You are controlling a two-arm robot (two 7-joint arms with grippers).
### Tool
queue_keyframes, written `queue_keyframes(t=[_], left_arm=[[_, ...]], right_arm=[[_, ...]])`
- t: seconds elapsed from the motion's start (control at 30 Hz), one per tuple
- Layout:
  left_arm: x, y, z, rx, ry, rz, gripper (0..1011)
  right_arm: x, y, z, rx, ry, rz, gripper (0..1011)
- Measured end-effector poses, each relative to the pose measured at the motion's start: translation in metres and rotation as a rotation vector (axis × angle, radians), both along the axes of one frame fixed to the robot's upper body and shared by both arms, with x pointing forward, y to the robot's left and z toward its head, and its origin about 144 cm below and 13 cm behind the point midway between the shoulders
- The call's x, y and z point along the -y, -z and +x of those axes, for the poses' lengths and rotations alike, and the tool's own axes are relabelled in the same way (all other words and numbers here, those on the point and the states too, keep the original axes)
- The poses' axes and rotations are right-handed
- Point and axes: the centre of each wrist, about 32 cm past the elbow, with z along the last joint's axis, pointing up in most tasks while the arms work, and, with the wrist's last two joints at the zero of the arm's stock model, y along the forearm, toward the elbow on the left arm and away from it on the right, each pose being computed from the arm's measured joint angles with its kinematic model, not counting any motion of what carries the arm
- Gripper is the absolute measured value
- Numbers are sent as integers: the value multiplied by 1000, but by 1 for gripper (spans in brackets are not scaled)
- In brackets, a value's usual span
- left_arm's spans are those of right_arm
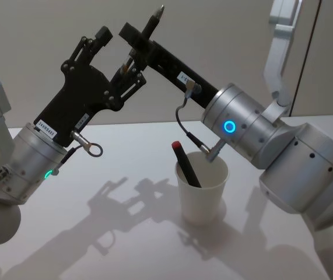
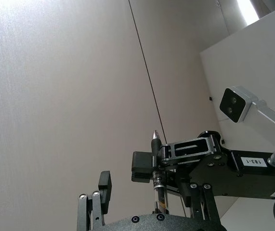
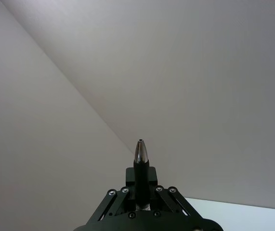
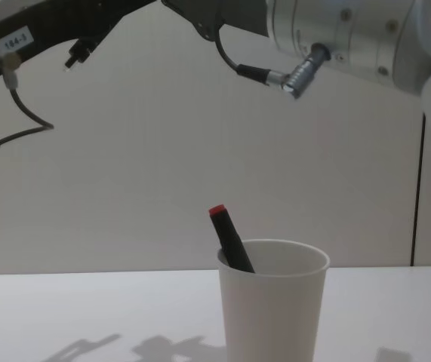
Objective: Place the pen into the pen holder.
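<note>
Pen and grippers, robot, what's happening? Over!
Right gripper shut on pen, high above the table. Left gripper open beside it. Pen holder below, a red-capped pen already inside. Nothing in the way.

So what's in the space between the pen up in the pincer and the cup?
Nothing but air. In the head view, the right pincer holds the pen high above the white cup; a red-capped marker already leans inside it.

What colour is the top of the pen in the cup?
Red, clearest in the chest view.
</note>
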Motion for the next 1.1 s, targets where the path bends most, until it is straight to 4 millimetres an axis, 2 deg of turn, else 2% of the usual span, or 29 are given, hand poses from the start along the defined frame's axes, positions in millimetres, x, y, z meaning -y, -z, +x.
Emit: queue_keyframes(t=[0.43, 0.7, 0.9, 1.1], left_arm=[[3, 1, -1, 0, 19, 13, 1003], [3, 1, -1, 1, 17, 12, 1003], [2, 1, -1, 1, 14, 10, 1003], [2, 1, 0, 1, 12, 8, 1003]], right_arm=[[4, -3, -1, 34, 66, 24, 121], [17, -10, 0, 81, 157, 52, 121], [32, -17, 2, 123, 240, 68, 121], [58, -25, 1, 166, 344, 77, 121]])
